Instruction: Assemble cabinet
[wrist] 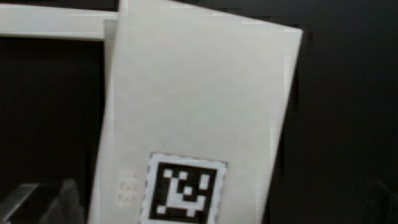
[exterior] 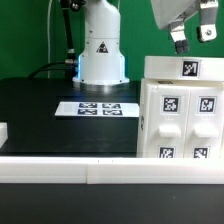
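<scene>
Cabinet (exterior: 180, 115) — white box, tagged; you find it at about 3 o'clock in the exterior view, standing on the black table (exterior: 40, 110) against the white rail (exterior: 60, 168) along the near edge. Its panelled face carries four tags; one more tag sits on the top piece.

Gripper (exterior: 192, 38) — hangs at about 1 o'clock, just above the cabinet's top, apart from it. The fingers hold nothing; they stand wide open, as the exterior view shows.

Wrist view — a white slab, probably the cabinet's top, with a tag near one end and dark table around it.

Marker board (exterior: 97, 108) — flat white strip at the centre, in front of the arm's base (exterior: 102, 55).

Step in hand, as judged — an approach from above to the top piece, to press or seat it.

Next move calls for — a straight descent, centred on the top, with light force so the cabinet does not tip or slide.
</scene>
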`<state>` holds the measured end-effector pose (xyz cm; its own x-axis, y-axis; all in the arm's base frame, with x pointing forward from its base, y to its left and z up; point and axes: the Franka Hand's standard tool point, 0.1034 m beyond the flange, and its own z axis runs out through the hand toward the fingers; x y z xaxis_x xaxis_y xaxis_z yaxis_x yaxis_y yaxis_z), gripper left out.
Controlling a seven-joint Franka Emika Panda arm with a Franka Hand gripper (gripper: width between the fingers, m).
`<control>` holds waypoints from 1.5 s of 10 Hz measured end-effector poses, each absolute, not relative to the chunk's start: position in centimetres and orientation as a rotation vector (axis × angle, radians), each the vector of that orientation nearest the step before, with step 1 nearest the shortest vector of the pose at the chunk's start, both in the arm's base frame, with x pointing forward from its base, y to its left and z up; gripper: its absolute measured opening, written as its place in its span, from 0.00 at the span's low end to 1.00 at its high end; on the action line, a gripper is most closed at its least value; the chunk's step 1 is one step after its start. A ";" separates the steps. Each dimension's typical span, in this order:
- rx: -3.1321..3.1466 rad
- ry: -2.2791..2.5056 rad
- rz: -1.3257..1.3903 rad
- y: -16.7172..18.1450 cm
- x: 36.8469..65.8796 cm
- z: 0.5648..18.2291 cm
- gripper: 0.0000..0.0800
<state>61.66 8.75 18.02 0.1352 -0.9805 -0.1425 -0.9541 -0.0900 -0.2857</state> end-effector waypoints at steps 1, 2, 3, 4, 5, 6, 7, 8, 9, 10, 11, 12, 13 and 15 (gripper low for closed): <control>-2.127 1.872 -0.109 9.0 61.5 18.0 1.00; -2.193 1.828 -0.085 9.6 61.3 18.0 1.00; -2.375 1.658 -0.095 10.1 61.2 18.3 1.00; -2.452 1.570 -0.085 10.4 61.3 18.6 1.00; -2.541 1.450 -0.079 10.8 61.3 18.8 1.00; -2.580 1.386 -0.077 11.0 61.2 18.9 1.00; -2.649 1.253 -0.095 11.0 61.2 18.8 1.00; -2.695 1.149 -0.112 10.9 61.3 18.8 1.00; -2.715 1.105 -0.117 10.9 61.3 18.8 1.00; -2.764 0.986 -0.131 10.8 61.3 18.8 1.00; -2.802 0.884 -0.142 10.8 61.3 18.8 1.00; -2.863 0.735 -0.160 10.8 61.3 18.8 1.00; -2.937 0.531 -0.179 10.7 61.2 18.7 1.00; -3.019 0.160 -0.170 10.9 61.1 18.5 1.00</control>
